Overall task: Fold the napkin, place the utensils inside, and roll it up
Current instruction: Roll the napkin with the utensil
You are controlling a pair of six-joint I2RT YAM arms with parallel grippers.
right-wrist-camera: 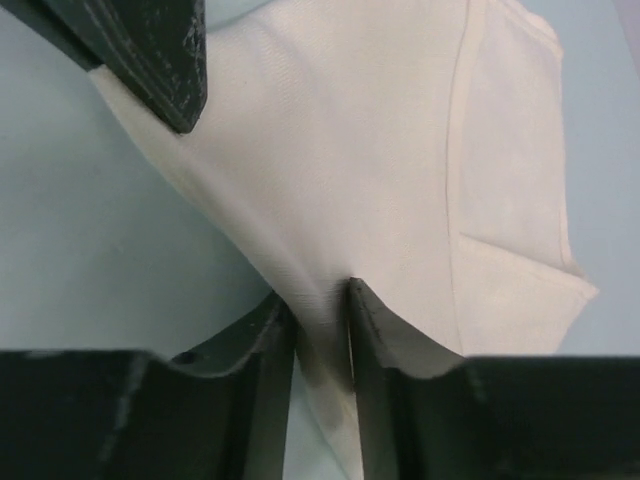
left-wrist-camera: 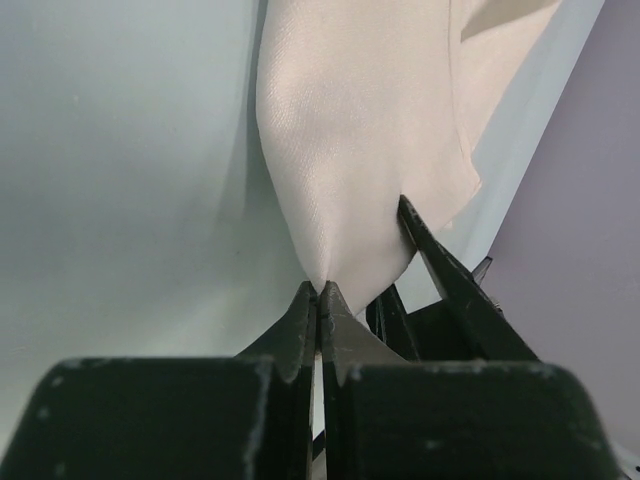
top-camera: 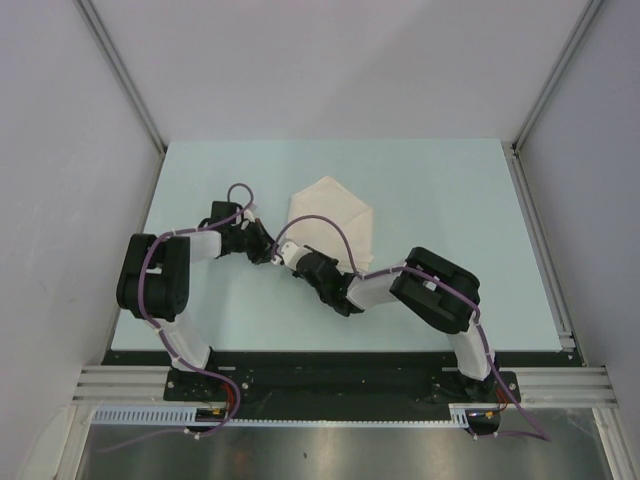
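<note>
Clearly soft, light, limp cloth: napkin (top-camera: 335, 215) is expected to sag and slide wherever unsupported, so hold is best taken at edge or corner, not mid-sheet. Napkin is laid mid-counter (top-camera: 450, 180), partly folded, near-left corner lifted toward both hands; long axis judged near-left to far-right. Left hand (left-wrist-camera: 320, 292) is pressed together on that corner. Right hand (right-wrist-camera: 320, 300) is narrowed around fold just beside it, but full clamp cannot be told. Knife is not seen.
</note>
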